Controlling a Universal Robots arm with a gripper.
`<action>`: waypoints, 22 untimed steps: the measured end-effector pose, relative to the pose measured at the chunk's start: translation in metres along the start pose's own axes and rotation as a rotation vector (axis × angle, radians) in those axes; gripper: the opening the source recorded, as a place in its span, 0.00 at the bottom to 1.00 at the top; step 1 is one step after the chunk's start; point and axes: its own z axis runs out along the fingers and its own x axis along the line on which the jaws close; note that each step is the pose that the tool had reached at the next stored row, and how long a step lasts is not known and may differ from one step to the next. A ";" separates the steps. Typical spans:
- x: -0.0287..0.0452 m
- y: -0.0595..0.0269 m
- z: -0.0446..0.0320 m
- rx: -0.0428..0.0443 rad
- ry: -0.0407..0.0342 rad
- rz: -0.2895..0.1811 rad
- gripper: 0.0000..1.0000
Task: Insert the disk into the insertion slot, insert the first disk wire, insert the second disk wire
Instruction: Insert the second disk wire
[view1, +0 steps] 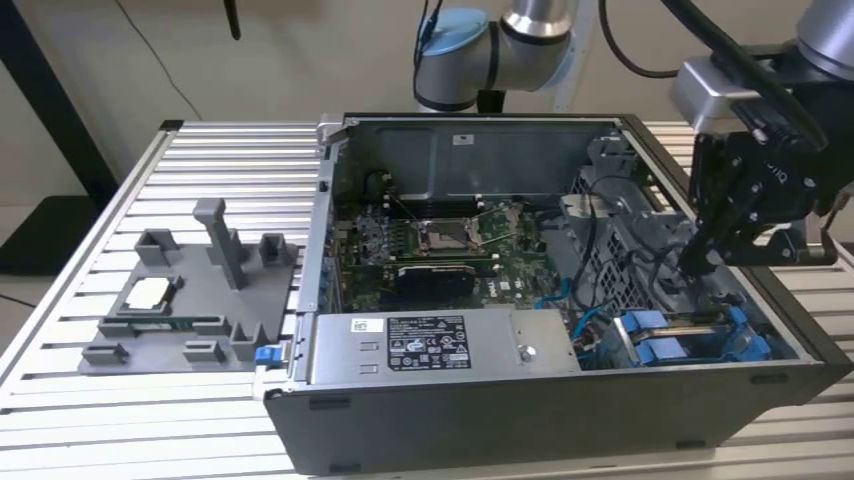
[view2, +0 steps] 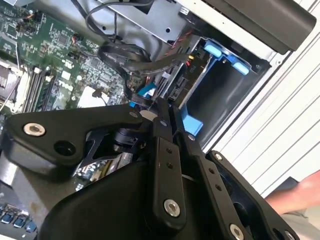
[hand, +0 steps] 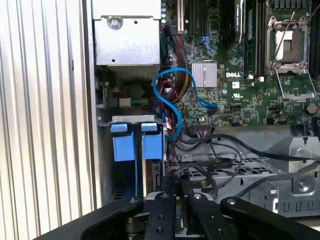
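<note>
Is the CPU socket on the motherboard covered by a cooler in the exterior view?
No, the CPU socket lies bare on the motherboard, its metal frame exposed with no cooler on it.

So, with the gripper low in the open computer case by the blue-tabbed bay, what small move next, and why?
Probably a short, slow advance toward the grey metal drive bay with bright blue plastic tabs: the black gripper hangs right beside it, and loose black cables lie close enough to snag.

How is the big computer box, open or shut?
Open. The computer case lies with its side off, so the green motherboard shows inside.
</note>
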 end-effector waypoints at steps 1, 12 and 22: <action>0.0028 0.0004 0.0004 0.0038 -0.0040 0.000 0.16; 0.0144 0.0099 0.0040 0.0766 -0.0199 -0.008 0.16; 0.0151 0.0106 0.0102 0.0836 -0.0270 -0.008 0.16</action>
